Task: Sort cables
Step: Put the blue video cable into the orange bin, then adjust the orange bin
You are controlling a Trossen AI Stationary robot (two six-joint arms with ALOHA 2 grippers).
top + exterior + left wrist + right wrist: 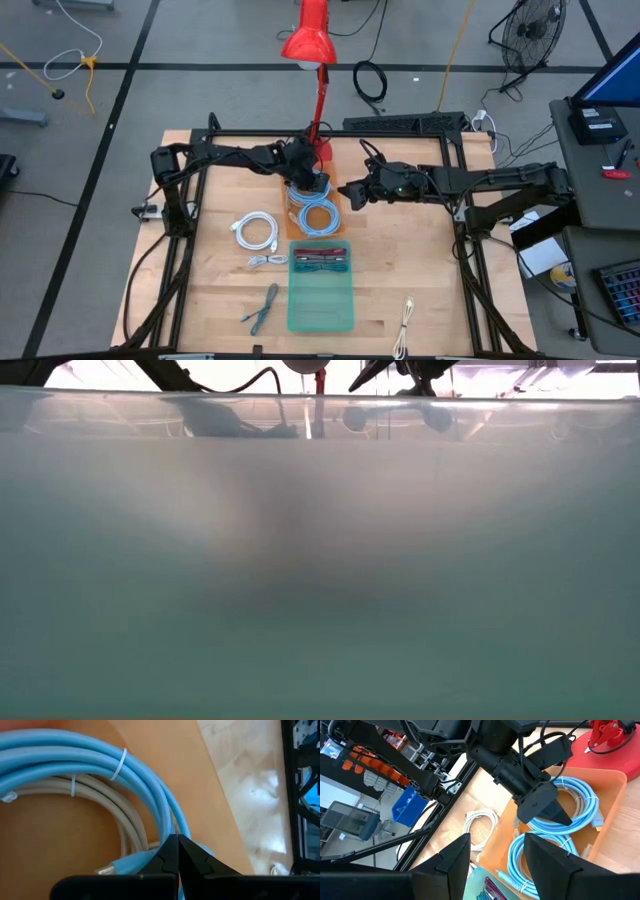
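An orange bin [289, 205] near the red lamp's base holds two light-blue cable coils [318, 215], with a grey coil [117, 807] lying inside one of them. My left gripper [177, 840] is shut and reaches down into the bin onto the farther blue coil [575, 795]. My right gripper [495, 865] hangs open above the bin's right side and holds nothing. A white coil [257, 231], a small pale bundle [266, 261], a grey-green cable [262, 308] and a beige cable [405, 322] lie loose on the table. My left gripper has its shut fingertips [170, 847] down on the strands of the light-blue coil [167, 817], coming from above at a slant. No gap shows between the fingers. They hide the spot, so I cannot tell whether a strand is caught. The coil lies in the bin.
A clear green tray [321, 300] with a few small cables at its far end stands in front of the bin; its wall fills the low view. The red lamp [312, 40] rises behind the bin. A black frame [190, 200] borders the table.
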